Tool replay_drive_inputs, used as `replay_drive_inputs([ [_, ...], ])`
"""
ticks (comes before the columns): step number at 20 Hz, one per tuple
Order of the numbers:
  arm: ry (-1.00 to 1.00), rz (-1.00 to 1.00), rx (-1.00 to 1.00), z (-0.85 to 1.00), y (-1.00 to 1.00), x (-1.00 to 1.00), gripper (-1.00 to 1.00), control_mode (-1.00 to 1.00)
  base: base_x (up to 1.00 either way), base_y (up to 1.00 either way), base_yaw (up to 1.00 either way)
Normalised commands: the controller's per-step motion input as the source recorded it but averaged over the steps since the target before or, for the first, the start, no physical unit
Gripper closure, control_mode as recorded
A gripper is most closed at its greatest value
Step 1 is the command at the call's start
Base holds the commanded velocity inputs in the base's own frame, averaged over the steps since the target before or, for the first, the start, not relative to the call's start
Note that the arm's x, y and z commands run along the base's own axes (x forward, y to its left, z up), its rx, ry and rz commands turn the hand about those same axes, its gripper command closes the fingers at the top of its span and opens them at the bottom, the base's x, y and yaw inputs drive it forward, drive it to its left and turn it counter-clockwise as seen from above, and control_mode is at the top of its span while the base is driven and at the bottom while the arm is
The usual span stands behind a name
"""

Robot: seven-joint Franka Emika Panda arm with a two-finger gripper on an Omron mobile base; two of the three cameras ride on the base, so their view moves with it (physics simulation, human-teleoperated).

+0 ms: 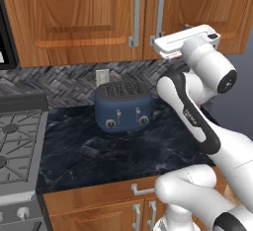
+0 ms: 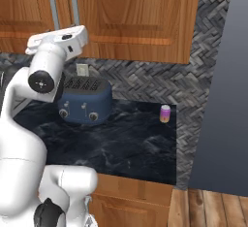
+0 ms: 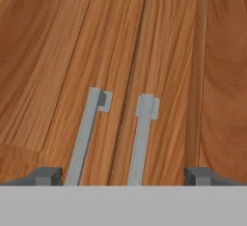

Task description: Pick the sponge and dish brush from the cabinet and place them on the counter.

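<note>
The cabinet (image 1: pixel 74 13) (image 2: pixel 135 17) of reddish-brown wood hangs above the counter with both doors closed, so the sponge and dish brush are hidden. In the hand view its two silver bar handles (image 3: pixel 86 133) (image 3: pixel 141 138) run side by side along the door seam. My gripper (image 3: pixel 123 176) is open and empty, held close in front of the doors, with both handles between its fingertips (image 3: pixel 46 176). The white hand (image 1: pixel 185 40) (image 2: pixel 58 39) is raised to the height of the cabinet's lower edge. The dark marbled counter (image 1: pixel 99 151) (image 2: pixel 126 143) lies below.
A blue toaster (image 1: pixel 123 107) (image 2: pixel 86 105) stands at the back of the counter under the hand. A small purple-and-cream jar (image 2: pixel 165 113) sits near the counter's right end. The grey stove (image 1: pixel 15 146) borders the counter on the left, and a grey wall (image 2: pixel 223 75) rises on the right.
</note>
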Motion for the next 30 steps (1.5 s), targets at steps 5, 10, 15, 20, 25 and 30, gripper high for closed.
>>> replay_drive_inputs([
  [5,-0.01,0.0,0.0,0.0,-0.02,0.25,-1.0,-1.0,0.0,0.0,0.0],
  [10,0.0,0.0,0.0,0.0,0.0,0.29,-1.0,-1.0,0.0,0.0,0.0],
  [15,0.0,0.0,0.0,0.0,0.0,0.29,-1.0,-1.0,0.0,0.0,0.0],
  [20,0.0,-0.02,0.0,0.0,-0.01,0.27,-1.0,-1.0,0.0,0.0,0.0],
  [25,0.0,-0.05,0.0,0.0,0.0,0.26,-1.0,-1.0,0.0,0.0,0.0],
  [30,0.0,-0.05,0.0,0.0,0.0,0.18,-1.0,-1.0,0.0,0.0,0.0],
])
